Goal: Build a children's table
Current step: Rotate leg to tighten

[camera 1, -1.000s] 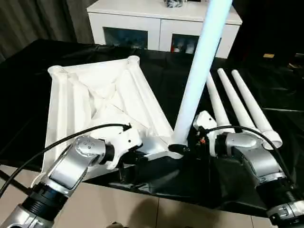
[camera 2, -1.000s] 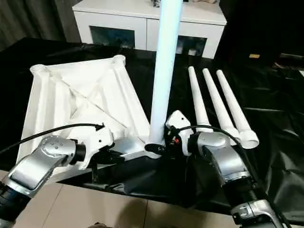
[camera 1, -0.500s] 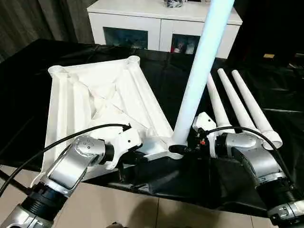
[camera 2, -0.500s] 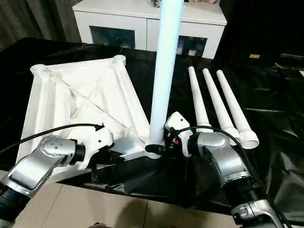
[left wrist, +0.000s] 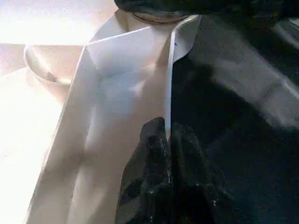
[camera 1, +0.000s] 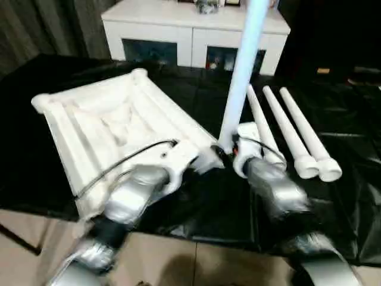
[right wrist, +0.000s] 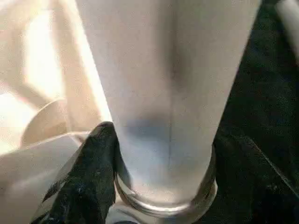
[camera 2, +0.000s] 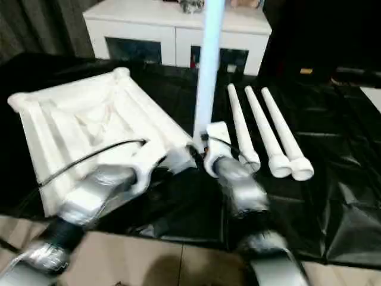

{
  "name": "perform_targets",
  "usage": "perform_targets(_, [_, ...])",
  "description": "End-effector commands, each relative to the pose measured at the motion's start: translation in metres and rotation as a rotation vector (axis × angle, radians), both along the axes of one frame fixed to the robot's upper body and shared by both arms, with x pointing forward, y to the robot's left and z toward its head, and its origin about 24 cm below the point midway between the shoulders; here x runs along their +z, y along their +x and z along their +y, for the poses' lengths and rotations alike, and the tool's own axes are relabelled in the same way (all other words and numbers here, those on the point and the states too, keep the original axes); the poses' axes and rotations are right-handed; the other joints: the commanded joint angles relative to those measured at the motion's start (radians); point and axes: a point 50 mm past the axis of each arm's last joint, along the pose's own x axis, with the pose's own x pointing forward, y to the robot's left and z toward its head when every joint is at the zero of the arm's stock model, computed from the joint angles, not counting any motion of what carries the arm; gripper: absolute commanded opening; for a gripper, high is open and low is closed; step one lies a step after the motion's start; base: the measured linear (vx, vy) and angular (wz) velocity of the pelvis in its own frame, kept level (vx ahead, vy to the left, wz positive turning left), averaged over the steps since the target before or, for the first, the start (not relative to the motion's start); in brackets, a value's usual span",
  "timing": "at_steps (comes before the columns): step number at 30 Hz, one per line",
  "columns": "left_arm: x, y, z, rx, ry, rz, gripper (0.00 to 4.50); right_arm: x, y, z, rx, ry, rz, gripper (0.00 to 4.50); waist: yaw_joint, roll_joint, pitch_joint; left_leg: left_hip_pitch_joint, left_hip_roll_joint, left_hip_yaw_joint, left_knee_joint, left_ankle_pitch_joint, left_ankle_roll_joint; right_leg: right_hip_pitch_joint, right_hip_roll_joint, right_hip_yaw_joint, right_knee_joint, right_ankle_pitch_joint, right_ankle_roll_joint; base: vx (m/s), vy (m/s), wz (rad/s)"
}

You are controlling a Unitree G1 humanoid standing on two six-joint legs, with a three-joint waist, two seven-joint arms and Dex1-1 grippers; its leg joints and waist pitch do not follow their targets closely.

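Note:
The white table top (camera 1: 107, 116) lies upside down on black sheeting, ribs up. One white leg (camera 1: 241, 71) stands upright in its near right corner socket (right wrist: 163, 205). My right gripper (right wrist: 163, 140) is shut on this leg just above the socket, a black finger (right wrist: 88, 177) on either side. My left gripper (left wrist: 167, 135) is shut on the thin rim of the table top (left wrist: 135, 79) beside that corner. Three more legs (camera 1: 289, 131) lie side by side to the right.
A white cabinet with glass doors (camera 1: 190, 30) stands behind the work. Black sheeting (camera 1: 339, 89) covers the surface, wrinkled at the right. Tiled floor (camera 1: 196, 262) runs along the near edge. A black cable (camera 1: 119, 167) loops over my left forearm.
The whole picture has swung and blurred, so the camera has moved. My right fingers have narrowed around the leg. The leg stays in its socket and the left grip holds.

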Motion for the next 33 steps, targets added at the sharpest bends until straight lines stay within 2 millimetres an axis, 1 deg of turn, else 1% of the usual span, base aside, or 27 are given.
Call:
perform_targets(1, [0.004,0.016,0.008,0.159,0.046,-0.092,0.0,-0.018,-0.011,0.029,0.056,-0.013,0.076,2.61,-0.007,-0.002,-0.054,0.028,0.05,-0.042,-0.079,-0.388,-0.026,0.015,-0.068,0.045,-0.112,-0.532,-0.093,0.0,0.0,0.0])
perform_targets(2, [0.004,0.018,0.007,0.168,0.055,-0.103,0.0,-0.017,-0.01,0.035,0.076,-0.023,0.062,2.61,-0.006,-0.002,-0.056,0.025,0.051,-0.043,-0.081,-0.383,-0.023,0.02,-0.068,0.045,-0.108,-0.519,-0.087,0.0,0.0,0.0])
perform_targets(3, [0.004,0.019,0.006,0.172,0.058,-0.105,0.0,-0.016,-0.01,0.037,0.08,-0.026,0.057,2.61,-0.004,-0.002,-0.058,0.023,0.051,-0.042,-0.081,-0.371,-0.019,0.02,-0.069,0.046,-0.106,-0.502,-0.089,0.0,0.0,0.0])
perform_targets(4, [0.006,0.019,0.008,0.163,0.072,-0.117,0.0,-0.012,-0.009,0.04,0.112,0.008,0.027,2.96,-0.004,-0.002,-0.058,0.017,0.054,-0.043,-0.084,-0.355,-0.014,0.025,-0.07,0.047,-0.101,-0.477,-0.095,0.0,0.0,0.0])
perform_targets(5, [0.006,0.019,0.009,0.158,0.073,-0.122,0.0,-0.01,-0.009,0.041,0.123,0.015,0.014,3.17,-0.002,-0.002,-0.059,0.015,0.054,-0.041,-0.084,-0.344,-0.009,0.025,-0.07,0.049,-0.099,-0.46,-0.098,0.0,0.0,0.0])
perform_targets(6, [0.009,0.019,0.012,0.138,0.083,-0.135,0.0,-0.003,-0.008,0.042,0.169,0.03,-0.037,3.31,-0.001,0.0,-0.06,0.014,0.055,-0.042,-0.084,-0.343,-0.008,0.026,-0.071,0.049,-0.098,-0.453,-0.101,0.0,0.0,0.0])
perform_targets(7, [0.009,0.019,0.014,0.126,0.087,-0.139,0.0,0.0,-0.008,0.042,0.188,0.031,-0.061,3.33,-0.001,0.0,-0.063,0.006,0.055,-0.042,-0.085,-0.324,-0.001,0.032,-0.072,0.049,-0.093,-0.424,-0.106,0.0,0.0,0.0])
perform_targets(8, [0.01,0.018,0.015,0.113,0.083,-0.142,0.0,0.002,-0.007,0.04,0.185,0.03,-0.073,3.41,-0.002,-0.001,-0.062,0.001,0.055,-0.043,-0.086,-0.313,0.001,0.035,-0.072,0.05,-0.092,-0.409,-0.107,0.0,0.0,0.0])
perform_targets(9, [0.01,0.018,0.015,0.104,0.081,-0.145,0.0,0.003,-0.006,0.038,0.177,0.03,-0.082,3.54,-0.007,-0.002,-0.062,-0.006,0.055,-0.044,-0.088,-0.302,0.003,0.041,-0.072,0.05,-0.087,-0.393,-0.11,0.0,0.0,0.0])
perform_targets(10, [0.01,0.016,0.017,0.091,0.074,-0.141,0.0,0.006,-0.005,0.033,0.174,0.025,-0.101,3.67,-0.015,-0.003,-0.065,-0.018,0.055,-0.049,-0.089,-0.28,0.006,0.051,-0.071,0.047,-0.079,-0.368,-0.116,0.0,0.0,0.0])
perform_targets(11, [0.011,0.014,0.019,0.062,0.075,-0.142,0.0,0.009,-0.004,0.028,0.172,0.025,-0.12,3.67,-0.018,0.0,-0.065,-0.012,0.057,-0.049,-0.088,-0.278,0.009,0.045,-0.072,0.046,-0.082,-0.366,-0.127,0.0,0.0,0.0])
perform_targets(12, [0.011,0.013,0.019,0.049,0.076,-0.143,0.0,0.011,-0.004,0.026,0.172,0.025,-0.128,3.79,-0.018,-0.001,-0.067,-0.005,0.057,-0.046,-0.084,-0.275,0.009,0.04,-0.073,0.048,-0.083,-0.355,-0.136,0.0,0.0,0.0])
perform_targets(13, [0.011,0.01,0.021,0.028,0.077,-0.14,0.0,0.013,-0.003,0.021,0.175,0.02,-0.139,3.79,-0.017,0.0,-0.068,0.0,0.058,-0.042,-0.08,-0.251,0.018,0.037,-0.072,0.053,-0.076,-0.294,-0.167,0.051,-0.017,0.05])
perform_targets(14, [0.011,0.006,0.024,-0.003,0.077,-0.127,0.0,0.017,-0.003,0.013,0.194,0.0,-0.151,3.92,-0.013,0.001,-0.07,-0.002,0.06,-0.041,-0.079,-0.216,0.029,0.041,-0.071,0.053,-0.067,-0.233,-0.19,0.051,-0.017,0.05])
perform_targets(15, [0.009,0.0,0.031,-0.039,0.082,-0.103,0.0,0.021,-0.004,0.001,0.252,-0.037,-0.15,4.01,-0.013,0.003,-0.07,-0.004,0.06,-0.039,-0.078,-0.201,0.037,0.043,-0.068,0.053,-0.063,-0.208,-0.198,0.0,0.0,0.0])
perform_targets(16, [0.009,-0.005,0.036,-0.07,0.083,-0.091,0.0,0.023,-0.006,-0.006,0.287,-0.042,-0.147,4.1,-0.007,0.007,-0.07,-0.002,0.064,-0.038,-0.076,-0.155,0.053,0.046,-0.064,0.053,-0.053,-0.134,-0.215,0.053,0.0,0.0])
perform_targets(17, [0.009,-0.005,0.036,-0.07,0.083,-0.091,0.0,0.023,-0.006,-0.006,0.287,-0.042,-0.147,4.1,-0.007,0.007,-0.07,-0.002,0.064,-0.038,-0.076,-0.155,0.053,0.046,-0.064,0.053,-0.053,-0.134,-0.215,0.053,0.0,0.0])
perform_targets(18, [0.008,-0.011,0.043,-0.114,0.09,-0.072,0.0,0.026,-0.011,-0.017,0.361,-0.041,-0.125,4.26,-0.005,0.007,-0.071,0.0,0.061,-0.033,-0.072,-0.136,0.064,0.043,-0.06,0.054,-0.047,-0.09,-0.235,0.051,0.007,0.0])
perform_targets(19, [0.008,-0.015,0.05,-0.158,0.094,-0.063,0.0,0.028,-0.017,-0.028,0.443,-0.053,-0.105,4.35,0.003,0.006,-0.071,-0.003,0.061,-0.033,-0.071,-0.113,0.086,0.051,-0.062,0.055,-0.04,-0.045,-0.25,0.0,0.0,0.0])
perform_targets(20, [0.008,-0.015,0.05,-0.158,0.094,-0.063,0.0,0.028,-0.017,-0.028,0.443,-0.053,-0.105,4.35,0.005,0.006,-0.07,-0.001,0.063,-0.033,-0.071,-0.113,0.088,0.05,-0.062,0.055,-0.041,-0.044,-0.252,0.0,0.0,0.0])
perform_targets(21, [0.008,-0.018,0.053,-0.179,0.093,-0.05,0.0,0.03,-0.02,-0.033,0.492,-0.06,-0.096,4.44,0.006,0.007,-0.071,0.004,0.063,-0.03,-0.07,-0.116,0.088,0.045,-0.063,0.057,-0.041,-0.044,-0.257,0.0,0.0,0.0])
perform_targets(22, [0.01,-0.021,0.057,-0.227,0.088,-0.048,0.0,0.031,-0.026,-0.039,0.566,-0.076,-0.086,4.44,0.007,0.005,-0.07,0.003,0.062,-0.03,-0.07,-0.122,0.089,0.049,-0.064,0.057,-0.042,-0.053,-0.264,0.0,0.0,0.0])
perform_targets(23, [0.012,-0.024,0.061,-0.259,0.087,-0.035,0.0,0.033,-0.032,-0.043,0.64,-0.084,-0.073,4.44,0.01,0.006,-0.068,0.004,0.063,-0.031,-0.07,-0.138,0.087,0.049,-0.065,0.056,-0.045,-0.078,-0.262,0.0,0.0,0.0])
perform_targets(25, [0.016,-0.029,0.066,-0.316,0.079,-0.024,0.0,0.034,-0.042,-0.048,0.748,-0.092,-0.045,4.44,0.012,0.006,-0.064,0.007,0.066,-0.031,-0.074,-0.171,0.076,0.047,-0.064,0.058,-0.049,-0.121,-0.255,0.0,0.0,0.0])
perform_targets(28, [0.022,-0.035,0.067,-0.39,0.051,-0.008,0.0,0.032,-0.054,-0.049,0.859,-0.09,0.002,4.44,0.016,0.007,-0.057,0.012,0.068,-0.032,-0.081,-0.243,0.046,0.042,-0.064,0.059,-0.061,-0.225,-0.233,0.0,0.0,0.0])
perform_targets(30, [0.023,-0.038,0.065,-0.421,0.039,0.0,0.0,0.031,-0.055,-0.048,0.879,-0.088,0.01,4.44,0.015,0.006,-0.054,0.016,0.066,-0.033,-0.083,-0.288,0.02,0.037,-0.066,0.061,-0.069,-0.301,-0.217,0.0,0.0,0.0])
perform_targets(33, [0.025,-0.043,0.063,-0.464,0.021,0.011,0.0,0.027,-0.053,-0.045,0.878,-0.097,0.018,4.44,0.018,0.006,-0.057,0.017,0.068,-0.034,-0.084,-0.275,0.007,0.035,-0.067,0.063,-0.067,-0.289,-0.216,0.0,0.0,0.0])
